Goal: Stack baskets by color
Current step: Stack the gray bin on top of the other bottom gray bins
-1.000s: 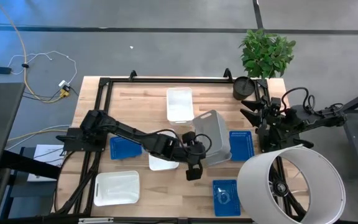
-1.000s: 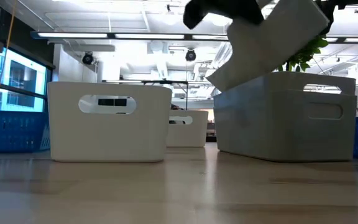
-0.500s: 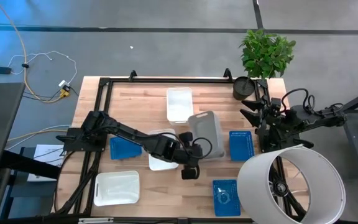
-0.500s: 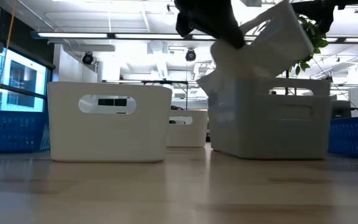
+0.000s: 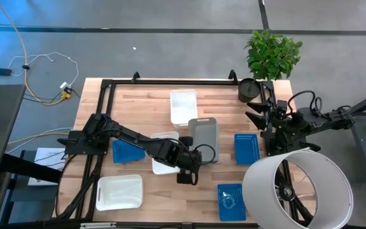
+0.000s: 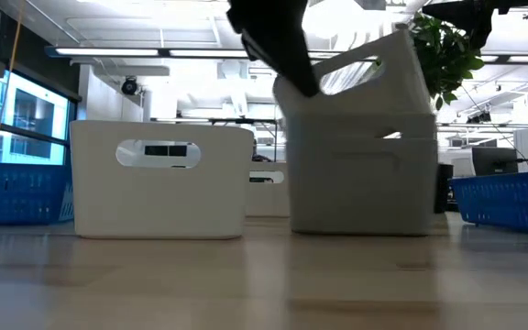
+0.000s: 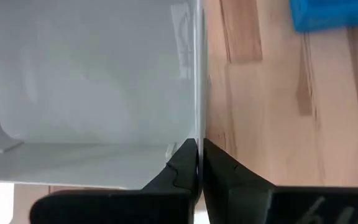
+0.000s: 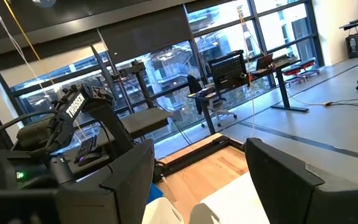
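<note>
- The left wrist view shows what the high view cannot: the left gripper [image 7: 197, 163] has its two dark fingers pinched together on the thin side wall of the grey basket [image 7: 92, 81].
- The low view shows that grey basket [image 6: 360, 64] tilted, sitting inside a second grey basket [image 6: 360, 174] that stands flat on the table.
- From above, the grey basket [image 5: 203, 138] lies at mid-table, with the left gripper [image 5: 192, 159] at its near edge.
- A white basket [image 5: 183, 106] sits just beyond it on the far side, another white basket [image 5: 164, 152] to its left under the arm, and a third white basket [image 5: 119, 191] at the near left.
- Blue baskets: one [image 5: 127, 152] left of centre, one [image 5: 246, 148] right of the grey stack, one [image 5: 231, 201] near right.
- The wooden table [image 5: 138, 102] has a black frame; a potted plant [image 5: 269, 57] stands at its far right corner and a large white cylinder [image 5: 297, 191] at the near right.
- The left arm reaches from the left edge across to the middle.
- The right gripper [image 5: 265, 121] waits at the right edge with its fingers spread wide, holding nothing.
</note>
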Controlling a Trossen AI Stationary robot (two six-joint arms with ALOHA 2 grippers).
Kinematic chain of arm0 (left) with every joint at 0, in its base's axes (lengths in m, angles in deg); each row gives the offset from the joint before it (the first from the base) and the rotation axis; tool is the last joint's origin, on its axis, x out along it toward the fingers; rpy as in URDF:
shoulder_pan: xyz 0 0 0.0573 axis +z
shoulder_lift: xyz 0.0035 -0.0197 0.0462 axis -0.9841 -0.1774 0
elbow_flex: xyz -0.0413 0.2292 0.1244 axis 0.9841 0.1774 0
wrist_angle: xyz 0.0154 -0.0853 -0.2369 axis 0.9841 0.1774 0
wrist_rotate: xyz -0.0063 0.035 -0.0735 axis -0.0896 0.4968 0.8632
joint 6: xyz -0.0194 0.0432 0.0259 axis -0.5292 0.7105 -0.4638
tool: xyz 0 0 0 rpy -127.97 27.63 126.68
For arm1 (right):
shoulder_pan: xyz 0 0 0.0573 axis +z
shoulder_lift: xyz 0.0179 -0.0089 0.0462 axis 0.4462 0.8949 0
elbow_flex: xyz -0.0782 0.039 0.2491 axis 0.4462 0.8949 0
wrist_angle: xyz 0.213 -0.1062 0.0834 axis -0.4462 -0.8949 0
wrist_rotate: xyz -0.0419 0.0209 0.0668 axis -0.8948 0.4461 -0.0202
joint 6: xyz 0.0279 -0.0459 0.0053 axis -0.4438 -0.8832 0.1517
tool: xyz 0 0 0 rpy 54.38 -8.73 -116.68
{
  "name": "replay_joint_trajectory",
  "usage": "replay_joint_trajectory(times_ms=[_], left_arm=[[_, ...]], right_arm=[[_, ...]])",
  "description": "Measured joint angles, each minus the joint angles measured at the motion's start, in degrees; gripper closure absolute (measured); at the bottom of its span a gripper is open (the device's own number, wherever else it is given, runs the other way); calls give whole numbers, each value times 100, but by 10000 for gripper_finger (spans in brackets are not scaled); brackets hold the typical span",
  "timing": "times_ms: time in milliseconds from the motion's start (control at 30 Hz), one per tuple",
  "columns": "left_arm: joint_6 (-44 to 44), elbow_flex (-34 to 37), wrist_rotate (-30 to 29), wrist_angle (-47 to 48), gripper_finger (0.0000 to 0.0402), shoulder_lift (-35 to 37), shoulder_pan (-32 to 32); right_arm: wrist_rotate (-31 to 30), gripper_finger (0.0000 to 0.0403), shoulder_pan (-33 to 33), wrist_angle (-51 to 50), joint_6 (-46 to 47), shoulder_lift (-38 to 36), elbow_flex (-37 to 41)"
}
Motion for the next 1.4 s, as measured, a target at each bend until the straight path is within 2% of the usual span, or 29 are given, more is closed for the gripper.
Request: replay_joint_trajectory(times_ms=[167,500,733,1033,1400], left_arm=[[25,-78,12,402,401,4,-4],[572,-936,20,1146,401,14,6],[724,-1003,45,1717,401,10,68],[763,-1002,292,1795,401,9,253],[1224,-929,636,1710,401,4,238]], right_arm=[[-2,162,0,-2,-33,0,0],[-2,162,0,-12,-42,0,0],[-2,162,0,-70,-118,0,0],[-2,162,0,-144,-116,0,0],[-1,162,0,-247,-118,0,0]])
